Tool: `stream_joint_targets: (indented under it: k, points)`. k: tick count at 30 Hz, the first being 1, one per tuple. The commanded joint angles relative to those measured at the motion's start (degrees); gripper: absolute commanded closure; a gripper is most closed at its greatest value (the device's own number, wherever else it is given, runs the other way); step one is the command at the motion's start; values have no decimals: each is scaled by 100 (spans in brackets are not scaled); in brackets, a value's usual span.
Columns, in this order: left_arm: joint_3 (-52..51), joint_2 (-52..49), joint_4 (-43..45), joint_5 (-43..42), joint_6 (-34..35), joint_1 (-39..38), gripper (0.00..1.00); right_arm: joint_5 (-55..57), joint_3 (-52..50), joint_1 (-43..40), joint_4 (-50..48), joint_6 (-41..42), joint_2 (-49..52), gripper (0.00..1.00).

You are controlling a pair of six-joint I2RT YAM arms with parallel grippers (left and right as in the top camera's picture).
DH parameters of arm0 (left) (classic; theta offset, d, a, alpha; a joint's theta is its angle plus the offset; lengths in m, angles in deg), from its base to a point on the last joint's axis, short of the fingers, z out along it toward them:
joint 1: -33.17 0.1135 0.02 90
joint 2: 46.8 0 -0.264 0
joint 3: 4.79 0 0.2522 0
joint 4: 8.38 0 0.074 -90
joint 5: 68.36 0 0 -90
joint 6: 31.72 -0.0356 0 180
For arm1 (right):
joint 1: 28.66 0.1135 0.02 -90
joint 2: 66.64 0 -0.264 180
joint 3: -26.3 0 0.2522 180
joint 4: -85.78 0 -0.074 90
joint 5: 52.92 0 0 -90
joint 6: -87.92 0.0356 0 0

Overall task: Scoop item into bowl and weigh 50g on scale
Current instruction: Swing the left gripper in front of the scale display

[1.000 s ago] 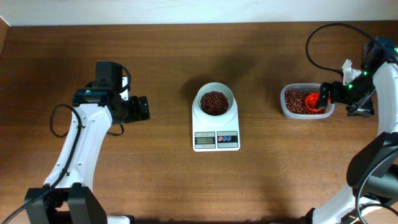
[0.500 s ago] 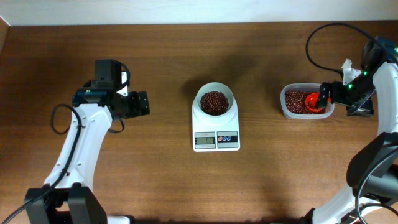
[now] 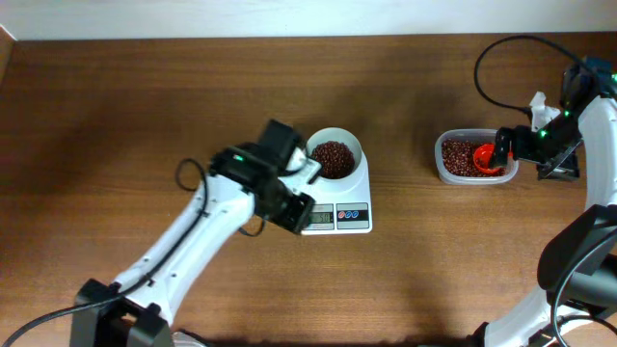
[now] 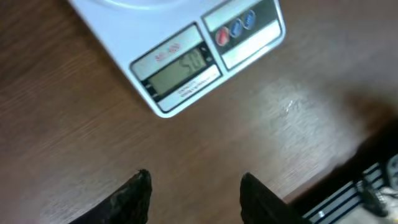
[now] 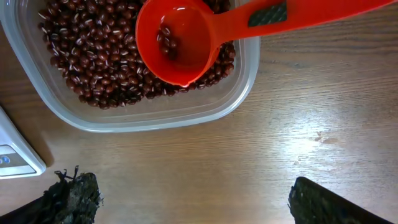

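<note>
The beans [image 3: 333, 159] lay heaped in the white bowl [image 3: 358, 145] on the scale [image 4: 155, 31], just ahead of the left gripper [image 4: 196, 196]. Its fingers stood apart over the bare table [image 4: 74, 137], holding nothing. The digits on the display [image 4: 180, 70] seemed to read 50. Further beans [image 5: 93, 56] filled the clear tub [image 5: 245, 74] ahead of the right gripper [image 5: 193, 205], which was spread wide and empty, and the red scoop [image 5: 177, 43] rested inside the tub.

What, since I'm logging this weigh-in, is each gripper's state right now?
Left gripper: open, holding nothing, above the table by the scale.
Right gripper: open, holding nothing; the red scoop lies in the tub.
</note>
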Motion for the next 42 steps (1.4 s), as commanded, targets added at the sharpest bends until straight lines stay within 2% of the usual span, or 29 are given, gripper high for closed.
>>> stream_joint_targets:
  k: [1,6,9,12,15,19,20,22,25,26,29,42]
  points:
    - [-20,109,232,960,-66,-623,26,-50,2,15,0,-44,-146,1]
    - [-579,103,831,1093,131,-994,12,-50,2,15,0,-42,-146,1]
    - [-994,103,988,1095,127,-994,10,-50,2,15,0,-44,-146,1]
    - [-1644,103,1635,1204,125,-994,7,-50,2,15,0,-44,-146,1]
    - [-1770,103,1910,1263,-273,-994,6,-50,2,15,0,-42,-146,1]
    - [-1770,103,2275,1270,-284,-994,5,-50,2,15,0,-44,-146,1]
    - [-1770,103,2293,1274,-256,-994,1,-50,2,15,0,-44,-146,1]
    - [-1770,98,2286,1700,195,-1073,1,-50,2,15,0,-44,-146,1]
    - [-1770,98,2271,1779,763,-1539,1,-50,2,15,0,-42,-146,1]
    - [-1770,98,2175,2306,1257,-1759,1,-50,2,15,0,-42,-146,1]
    - [-1770,98,1659,2444,1895,-1886,1,-50,2,15,0,-42,-146,1]
    - [-1770,-240,1902,2468,1816,-1882,1,-50,2,15,0,-42,-146,1]
